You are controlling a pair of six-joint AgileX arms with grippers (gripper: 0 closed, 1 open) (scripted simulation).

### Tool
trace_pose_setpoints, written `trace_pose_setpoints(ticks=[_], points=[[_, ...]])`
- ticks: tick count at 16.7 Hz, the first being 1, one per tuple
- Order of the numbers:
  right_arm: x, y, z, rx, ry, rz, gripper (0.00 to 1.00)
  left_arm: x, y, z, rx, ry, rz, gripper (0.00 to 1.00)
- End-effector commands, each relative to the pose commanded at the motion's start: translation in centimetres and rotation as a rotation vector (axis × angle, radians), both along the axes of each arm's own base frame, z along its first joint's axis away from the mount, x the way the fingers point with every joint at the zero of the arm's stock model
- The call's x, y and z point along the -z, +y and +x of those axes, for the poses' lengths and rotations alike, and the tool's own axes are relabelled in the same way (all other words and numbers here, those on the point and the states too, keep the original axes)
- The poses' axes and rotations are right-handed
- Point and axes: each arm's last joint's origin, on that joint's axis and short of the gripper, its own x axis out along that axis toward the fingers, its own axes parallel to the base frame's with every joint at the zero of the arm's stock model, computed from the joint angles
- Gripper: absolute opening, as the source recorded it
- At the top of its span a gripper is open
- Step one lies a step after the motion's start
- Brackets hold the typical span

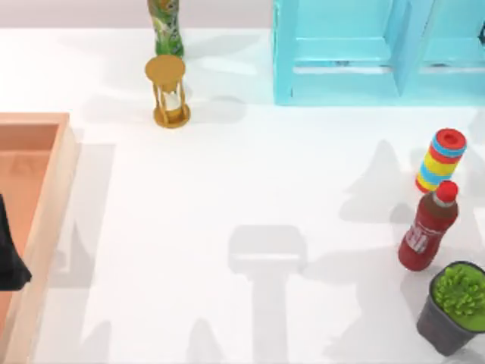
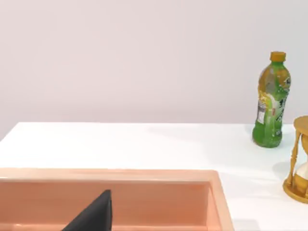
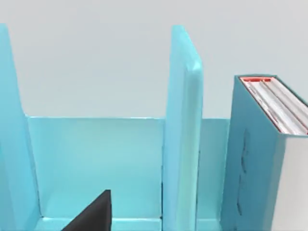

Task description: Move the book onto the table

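The book (image 3: 262,159), teal-covered with white page edges, stands upright in the light-blue shelf unit (image 3: 96,159), just past a divider (image 3: 182,134). A dark wedge of my right gripper (image 3: 94,214) faces the shelf's bare compartment on the other side of that divider, apart from the book. The white table (image 1: 227,197) spreads in front of the shelf unit (image 1: 341,53), which stands at the back right. My left gripper (image 1: 11,262) hangs over the wooden tray (image 1: 45,220) at the table's left edge, and its dark tip (image 2: 94,216) shows above the tray's inside (image 2: 159,202).
A golden hourglass (image 1: 168,91) and a green bottle (image 1: 165,26) stand at the back centre-left. On the right are a striped ring stack (image 1: 441,159), a red cola bottle (image 1: 429,227) and a potted plant (image 1: 455,307). Arm shadows lie on the middle of the table.
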Motion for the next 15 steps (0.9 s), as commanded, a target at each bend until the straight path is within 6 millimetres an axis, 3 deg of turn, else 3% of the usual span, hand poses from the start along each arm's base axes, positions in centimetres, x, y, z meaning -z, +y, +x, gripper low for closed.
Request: trace_pose_setpoints(ticks=[4, 8, 10, 15], points=[[5.6, -3.0, 3.0, 0.007, 0.004, 0.005, 1.00, 0.0, 0.0, 0.0, 0.000, 0.000, 0.000, 1.00], [9.8, -5.0, 3.8, 0.020, 0.008, 0.011, 1.00, 0.0, 0.0, 0.0, 0.000, 0.000, 0.000, 1.00], [10.6, -5.5, 3.9, 0.027, 0.007, 0.011, 1.00, 0.0, 0.0, 0.0, 0.000, 0.000, 0.000, 1.00], [10.4, -5.3, 3.9, 0.022, 0.002, 0.009, 1.00, 0.0, 0.0, 0.0, 0.000, 0.000, 0.000, 1.00]])
